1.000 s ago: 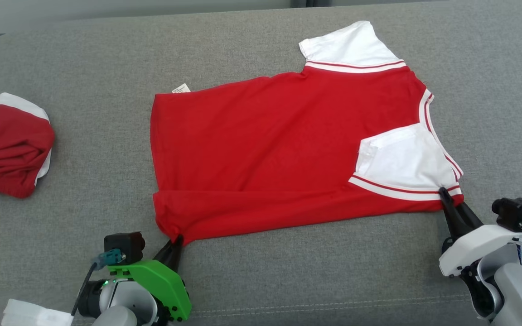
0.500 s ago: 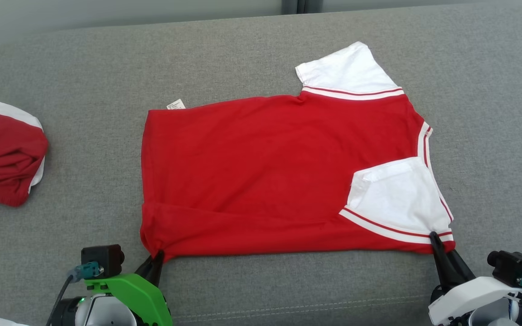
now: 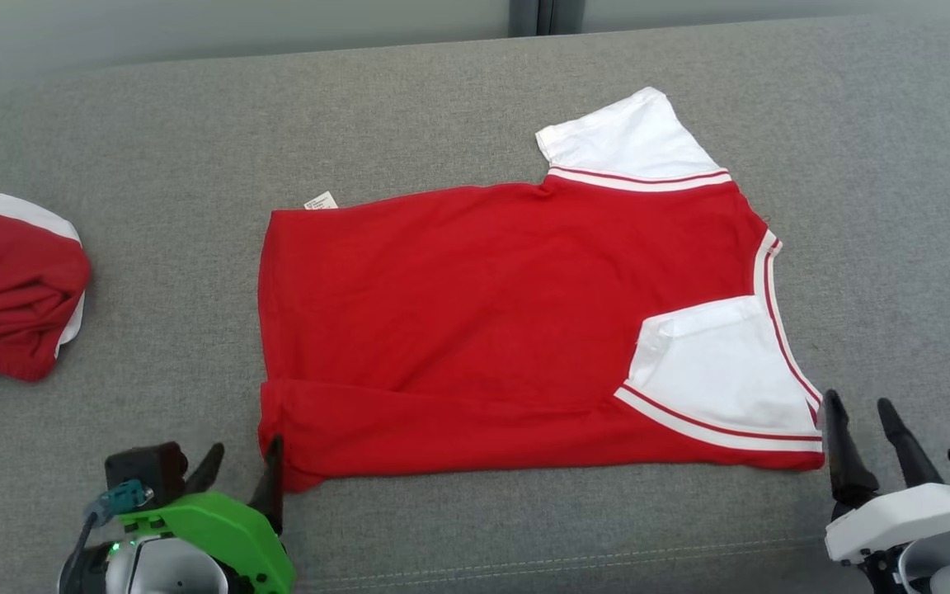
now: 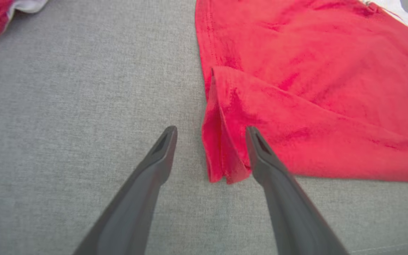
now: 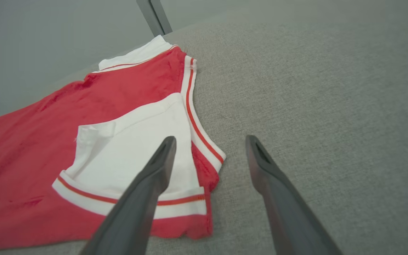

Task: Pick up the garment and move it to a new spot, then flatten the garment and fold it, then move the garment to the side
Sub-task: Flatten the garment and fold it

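The garment (image 3: 491, 322) is a red T-shirt with white sleeves, lying flat on the grey cushion with its near edge folded over. One white sleeve (image 3: 722, 371) is folded onto the body near the right corner. My left gripper (image 3: 240, 462) stands open at the shirt's near left corner (image 4: 225, 166), which lies loose between its fingers (image 4: 161, 152). My right gripper (image 3: 862, 433) is open just right of the shirt's near right corner (image 5: 204, 219), holding nothing.
A second red and white garment (image 3: 13, 289) lies bunched at the far left of the cushion (image 3: 442, 107). A seam (image 3: 524, 561) runs along the cushion's front edge. Bare grey fabric (image 5: 313, 88) stretches to the right of the shirt.
Both grippers have opened and let go of the shirt's near corners, which now lie on the cushion. The camera view shifted, and the shirt sits lower in the frame than a second ago.
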You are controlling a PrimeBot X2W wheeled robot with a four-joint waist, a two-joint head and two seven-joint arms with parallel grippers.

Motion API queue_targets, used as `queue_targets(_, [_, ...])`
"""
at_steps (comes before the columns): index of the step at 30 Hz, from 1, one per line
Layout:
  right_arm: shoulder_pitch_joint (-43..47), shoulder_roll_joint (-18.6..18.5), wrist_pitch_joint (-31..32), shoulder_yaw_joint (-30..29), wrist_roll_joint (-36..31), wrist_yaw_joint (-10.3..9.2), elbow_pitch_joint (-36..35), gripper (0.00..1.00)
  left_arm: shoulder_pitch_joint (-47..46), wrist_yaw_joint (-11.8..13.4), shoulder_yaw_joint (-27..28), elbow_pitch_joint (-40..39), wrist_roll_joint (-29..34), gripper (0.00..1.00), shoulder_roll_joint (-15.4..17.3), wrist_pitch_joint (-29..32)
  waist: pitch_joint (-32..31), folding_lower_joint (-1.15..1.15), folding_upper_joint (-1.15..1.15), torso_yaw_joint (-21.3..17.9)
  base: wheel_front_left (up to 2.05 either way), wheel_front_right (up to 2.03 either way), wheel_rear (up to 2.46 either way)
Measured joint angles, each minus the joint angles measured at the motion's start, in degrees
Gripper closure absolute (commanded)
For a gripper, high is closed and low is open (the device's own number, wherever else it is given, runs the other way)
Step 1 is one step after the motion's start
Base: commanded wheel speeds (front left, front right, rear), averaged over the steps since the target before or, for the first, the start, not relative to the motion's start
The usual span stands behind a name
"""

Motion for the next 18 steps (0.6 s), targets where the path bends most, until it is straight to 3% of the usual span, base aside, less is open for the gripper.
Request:
queue_targets(6, [-0.76, -0.05, -0.46, -5.16, -2.23, 0.00, -2.36, 0.00, -1.19, 2.31, 2.44, -1.53, 2.56, 0.00, -0.52, -6.61, -0.78, 0.00, 0.00, 0.04, 0.00, 0.00, 0.00])
queue_targets(11, [-3.60, -1.33, 0.13, -7.01, -3.80, 0.00, -3.85, 0.00, -4.49, 2.75, 3.70, -1.85, 4.46, 0.00, -1.80, -12.11, -1.15, 0.00, 0.00, -0.60, 0.00, 0.00, 0.00])
queue_targets(18, [-11.88, -4.46, 2.38, -7.39, -3.99, 0.00, -2.63, 0.00, -10.37, 2.48, 3.88, 0.42, 6.49, 0.00, -3.28, -15.21, -0.17, 0.00, 0.00, -1.64, 0.00, 0.00, 0.00])
